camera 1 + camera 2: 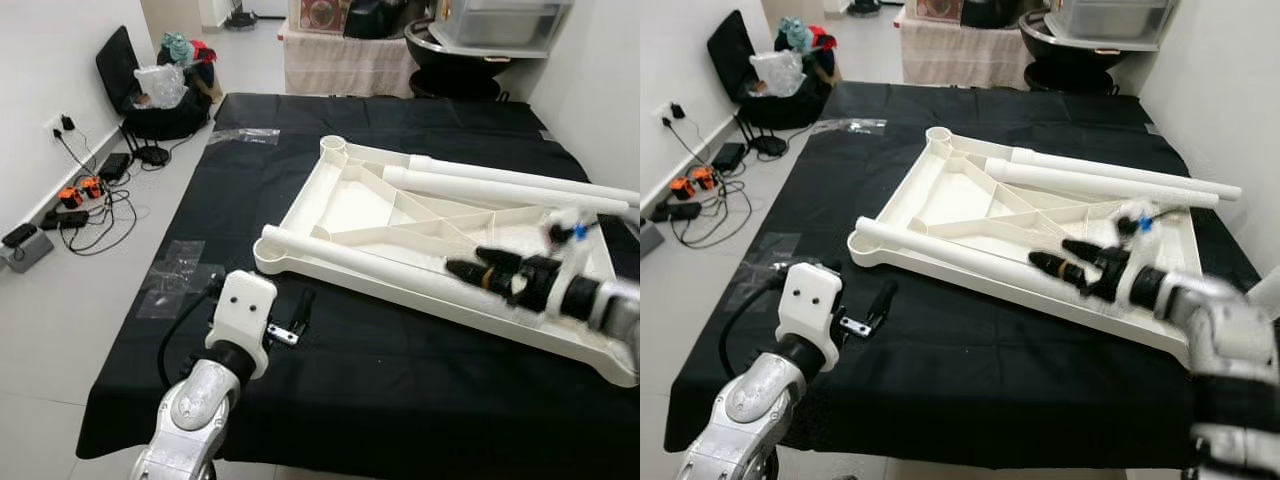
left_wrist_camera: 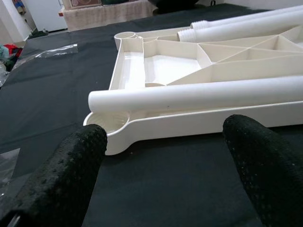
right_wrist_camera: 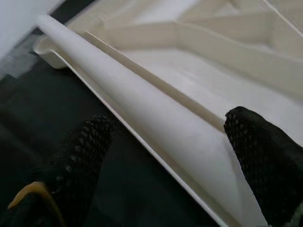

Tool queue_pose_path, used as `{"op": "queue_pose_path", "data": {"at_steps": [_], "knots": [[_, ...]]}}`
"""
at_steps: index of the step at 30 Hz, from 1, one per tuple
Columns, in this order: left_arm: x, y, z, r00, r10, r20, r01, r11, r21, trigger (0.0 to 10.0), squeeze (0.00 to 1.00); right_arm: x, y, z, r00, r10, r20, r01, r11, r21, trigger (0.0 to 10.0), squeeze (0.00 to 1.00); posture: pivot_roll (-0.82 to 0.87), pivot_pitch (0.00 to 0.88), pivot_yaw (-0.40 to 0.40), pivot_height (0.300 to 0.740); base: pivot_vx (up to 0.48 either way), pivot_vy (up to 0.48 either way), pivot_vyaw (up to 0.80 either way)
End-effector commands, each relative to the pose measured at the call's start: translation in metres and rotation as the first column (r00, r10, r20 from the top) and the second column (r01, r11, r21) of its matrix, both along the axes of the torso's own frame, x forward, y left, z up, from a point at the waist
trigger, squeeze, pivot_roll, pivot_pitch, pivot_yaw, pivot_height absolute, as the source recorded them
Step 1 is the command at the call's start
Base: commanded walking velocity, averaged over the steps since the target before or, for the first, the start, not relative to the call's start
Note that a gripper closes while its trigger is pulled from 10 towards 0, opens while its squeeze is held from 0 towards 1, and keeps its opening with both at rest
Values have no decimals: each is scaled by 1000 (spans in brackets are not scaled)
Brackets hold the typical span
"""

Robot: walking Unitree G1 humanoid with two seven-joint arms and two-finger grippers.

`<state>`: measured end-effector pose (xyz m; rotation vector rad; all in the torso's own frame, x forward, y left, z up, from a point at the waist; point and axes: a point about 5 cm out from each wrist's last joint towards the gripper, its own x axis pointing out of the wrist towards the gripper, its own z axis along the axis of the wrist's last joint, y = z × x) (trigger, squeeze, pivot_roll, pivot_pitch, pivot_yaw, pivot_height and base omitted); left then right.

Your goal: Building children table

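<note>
While the tabletop (image 1: 360,205) lies upside down on the black cloth (image 1: 400,370), your sockets face up for legs.
Your right gripper (image 1: 1065,257) straddles the near leg (image 1: 350,258), fingers spread; your left gripper (image 2: 165,156) waits spread beside the corner socket (image 2: 106,124).

An upturned children's table panel (image 1: 400,215) lies across the middle and right of the frame on a black-covered table (image 1: 400,380). One table leg (image 1: 360,262) lies along the panel's lower edge; two more legs (image 1: 500,185) lie side by side across its upper right, reaching past the rim. The right tool (image 1: 470,268) sits at the right, its fingers apart on either side of the near leg. The left tool (image 1: 290,325) rests low at centre-left over the black cover, just before the panel's corner socket (image 2: 111,124). Plastic wrap (image 1: 180,270) lies left of it. Cables and chargers (image 1: 85,200) lie on the floor at the left edge, a bag (image 1: 160,100) at upper left.
</note>
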<state>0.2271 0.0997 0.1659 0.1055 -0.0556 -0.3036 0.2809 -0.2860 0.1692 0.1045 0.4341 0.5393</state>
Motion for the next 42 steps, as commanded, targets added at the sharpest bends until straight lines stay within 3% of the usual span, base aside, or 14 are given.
{"op": "queue_pose_path", "data": {"at_steps": [1, 2, 4, 12, 17, 22, 28, 35, 42], "knots": [[0, 1, -3, 1000, -3, -11, 3, 1000, -1, 10000, 0, 0, -16, 2, 995, -90, -40, 87, 993, -77, 10000, 0, 22, 79, -26, 740, 0, 0, 0], [0, 1, -3, 1000, -3, -11, 3, 1000, -1, 10000, 0, 0, -16, 2, 995, -90, -40, 87, 993, -77, 10000, 0, 22, 79, -26, 740, 0, 0, 0], [1, 0, -3, 1000, -7, -10, 7, 1000, 0, 10000, 0, 0, -33, 9, 981, -181, -71, 173, 979, -109, 10000, 0, 21, 81, -21, 740, 0, 0, 0], [1, 0, -3, 1000, -11, -8, 11, 1000, 3, 10000, 0, -12, -50, 32, 975, -216, -57, 212, 975, -68, 10000, 0, 21, 83, -20, 740, 0, 0, 0], [1, 0, -3, 1000, -11, -11, 11, 1000, 5, 10000, 0, -19, -49, 31, 979, -194, -70, 191, 981, -40, 10000, 0, 21, 85, -19, 740, 0, 0, 0], [0, 0, -4, 1000, -13, -14, 13, 1000, 8, 10000, 0, -33, -51, 17, 959, -196, -207, 206, 978, 23, 10000, 0, 19, 85, -14, 740, 0, 0, 0], [0, 0, -4, 1000, -16, -17, 16, 1000, 8, 10000, 0, -41, -54, 14, 943, -213, -254, 234, 971, 54, 10000, 0, 14, 84, -11, 740, 0, 0, 0], [-1, -3, -5, 1000, -26, -15, 26, 1000, 6, 10000, 0, -43, -54, 3, 926, -244, -287, 271, 961, 59, 10000, 0, 12, 76, -11, 740, 0, 0, 0], [-2, -2, -4, 1000, -23, -10, 24, 1000, 12, 10000, 0, -33, -36, -8, 925, -228, -303, 273, 955, 115, 10000, 0, 21, 74, -16, 740, 0, 0, 0]]}}
